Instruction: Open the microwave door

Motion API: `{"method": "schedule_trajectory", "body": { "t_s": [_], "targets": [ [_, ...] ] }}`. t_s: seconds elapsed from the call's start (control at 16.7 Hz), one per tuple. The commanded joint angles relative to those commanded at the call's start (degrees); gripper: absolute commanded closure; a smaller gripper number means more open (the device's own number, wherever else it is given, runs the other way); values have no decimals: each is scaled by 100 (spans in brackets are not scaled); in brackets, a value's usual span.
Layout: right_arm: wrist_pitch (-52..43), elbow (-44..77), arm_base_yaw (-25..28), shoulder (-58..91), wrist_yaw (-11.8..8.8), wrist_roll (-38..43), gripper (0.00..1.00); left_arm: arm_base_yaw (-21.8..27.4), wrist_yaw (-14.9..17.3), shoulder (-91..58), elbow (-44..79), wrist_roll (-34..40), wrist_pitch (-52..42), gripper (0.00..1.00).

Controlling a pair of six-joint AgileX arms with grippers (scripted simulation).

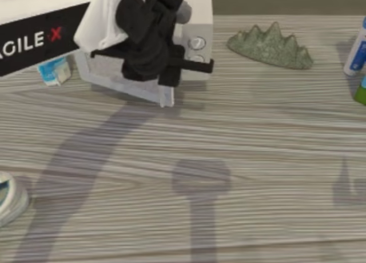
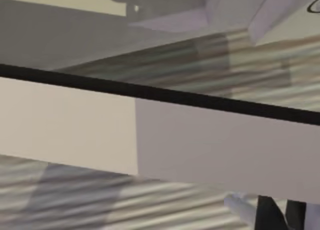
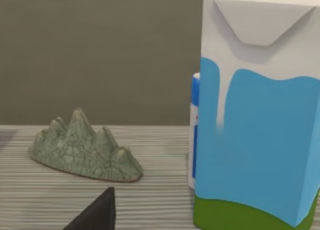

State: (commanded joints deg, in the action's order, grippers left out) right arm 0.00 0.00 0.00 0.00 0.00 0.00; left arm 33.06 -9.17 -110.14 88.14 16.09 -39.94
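Note:
The white microwave (image 1: 197, 20) stands at the back left of the table, its two silver knobs (image 1: 197, 43) facing the front. The microwave door (image 1: 123, 83) stands ajar, hinged at its left, its free edge swung forward off the oven's front. My left gripper (image 1: 170, 74) reaches down over the oven and is at that free edge. In the left wrist view the black of the fingers (image 2: 270, 216) shows only at the lower right, below a broad pale panel. My right arm is outside the top view; one black fingertip (image 3: 102, 210) shows in its wrist view.
A grey-green mountain-shaped ornament (image 1: 271, 46) lies right of the microwave. A blue-and-white bottle (image 1: 357, 48) and a blue carton with a green base (image 3: 260, 120) stand at the far right. A small blue-white carton (image 1: 54, 70) lies left of the oven, and a round object (image 1: 8, 199) at the left edge.

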Motion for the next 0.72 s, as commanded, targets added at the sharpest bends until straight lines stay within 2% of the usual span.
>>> {"method": "schedule_trajectory", "body": {
  "t_s": [0.18,0.72],
  "targets": [
    [0,0,0,0,0,0,0,-54,111,204,-213,-227,130,100],
    [0,0,0,0,0,0,0,-57,116,220,-220,-238,142,100]
  ]
}}
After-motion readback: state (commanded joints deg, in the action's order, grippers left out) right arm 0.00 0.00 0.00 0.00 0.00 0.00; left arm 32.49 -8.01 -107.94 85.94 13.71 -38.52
